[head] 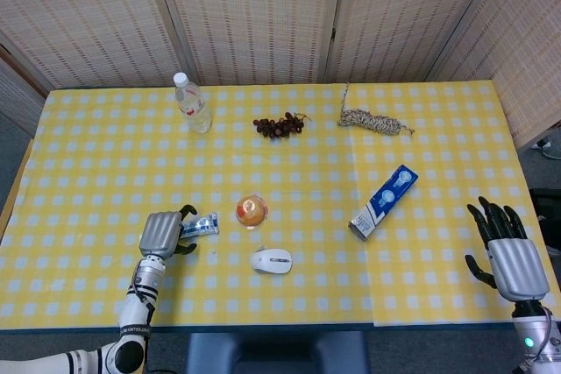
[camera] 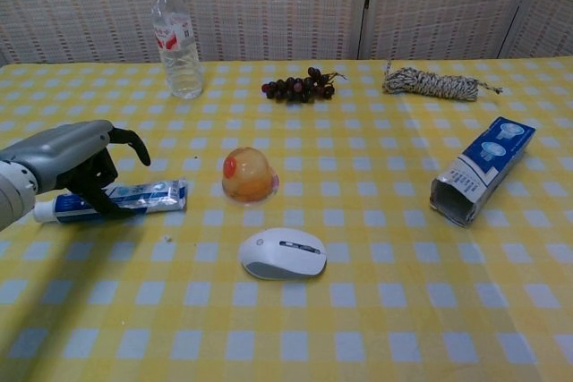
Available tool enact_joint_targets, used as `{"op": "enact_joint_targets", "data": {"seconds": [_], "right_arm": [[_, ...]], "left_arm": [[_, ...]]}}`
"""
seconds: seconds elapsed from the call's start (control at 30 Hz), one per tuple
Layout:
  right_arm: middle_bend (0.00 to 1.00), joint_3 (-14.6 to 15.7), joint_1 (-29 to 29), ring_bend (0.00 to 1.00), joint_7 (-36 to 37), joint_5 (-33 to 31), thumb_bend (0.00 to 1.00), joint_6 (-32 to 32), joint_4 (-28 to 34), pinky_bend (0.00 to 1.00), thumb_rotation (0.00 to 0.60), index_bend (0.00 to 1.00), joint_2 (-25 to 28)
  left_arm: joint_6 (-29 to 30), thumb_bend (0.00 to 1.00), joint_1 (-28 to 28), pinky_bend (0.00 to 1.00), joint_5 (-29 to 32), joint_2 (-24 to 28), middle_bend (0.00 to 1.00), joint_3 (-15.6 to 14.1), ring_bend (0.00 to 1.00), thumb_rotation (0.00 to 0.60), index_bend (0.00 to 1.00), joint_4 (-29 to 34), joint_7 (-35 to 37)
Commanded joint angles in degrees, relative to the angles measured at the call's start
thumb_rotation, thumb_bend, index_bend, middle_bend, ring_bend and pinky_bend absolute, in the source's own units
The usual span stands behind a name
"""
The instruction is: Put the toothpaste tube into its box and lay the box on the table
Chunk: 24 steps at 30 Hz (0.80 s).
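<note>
The blue and white toothpaste tube (head: 203, 223) (camera: 125, 199) lies flat at the front left of the yellow checked table, cap to the left. My left hand (head: 162, 234) (camera: 76, 160) arches over the tube's cap half, fingers apart and curved down around it, one fingertip reaching the tube; the tube still rests on the cloth. The blue and white box (head: 384, 201) (camera: 479, 172) lies on its side at the right, with its open end (camera: 452, 201) facing the front. My right hand (head: 508, 256) hovers at the front right table edge, fingers spread and holding nothing, well apart from the box.
An orange jelly cup (camera: 249, 174) sits just right of the tube, with a white mouse (camera: 282, 254) in front of it. At the back stand a water bottle (camera: 176, 38), a bunch of dark grapes (camera: 300, 85) and a coil of rope (camera: 430, 83).
</note>
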State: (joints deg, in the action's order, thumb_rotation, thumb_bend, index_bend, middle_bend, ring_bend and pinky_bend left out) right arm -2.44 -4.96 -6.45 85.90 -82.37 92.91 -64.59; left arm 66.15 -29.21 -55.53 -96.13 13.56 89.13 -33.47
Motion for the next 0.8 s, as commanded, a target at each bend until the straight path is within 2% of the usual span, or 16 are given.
{"op": "enact_joint_targets", "data": {"seconds": [0.03, 0.23, 0.6, 0.8], "right_arm": [[0.00, -0.06, -0.11, 0.00, 0.17, -0.27, 0.36, 0.34, -0.20, 0.00, 0.600, 0.00, 0.14], [0.00, -0.28, -0.11, 0.00, 0.35, -0.69, 0.36, 0.29, -0.43, 0.00, 0.600, 0.00, 0.23], [0.00, -0.51, -0.01, 0.00, 0.14, -1.41, 0.36, 0.26, -0.73, 0.00, 0.600, 0.00, 0.14], [0.00, -0.58, -0.05, 0.00, -0.09, -1.65, 0.36, 0.34, -0.85, 0.00, 0.600, 0.00, 0.03]], "left_arm": [[-1.23, 0.20, -1.10, 1.00, 0.75, -1.30, 1.00, 0.14, 1.00, 0.600, 0.39, -2.72, 0.91], [-3.12, 0.29, -2.54, 1.00, 1.85, -2.86, 1.00, 0.38, 1.00, 0.600, 0.40, -7.04, 2.91], [-6.09, 0.29, -4.09, 1.00, 3.27, -4.22, 1.00, 0.13, 1.00, 0.600, 0.42, -12.39, 5.73], [-5.66, 0.31, -4.31, 1.00, 2.96, -4.42, 1.00, 0.01, 1.00, 0.600, 0.49, -13.39, 6.75]]}}
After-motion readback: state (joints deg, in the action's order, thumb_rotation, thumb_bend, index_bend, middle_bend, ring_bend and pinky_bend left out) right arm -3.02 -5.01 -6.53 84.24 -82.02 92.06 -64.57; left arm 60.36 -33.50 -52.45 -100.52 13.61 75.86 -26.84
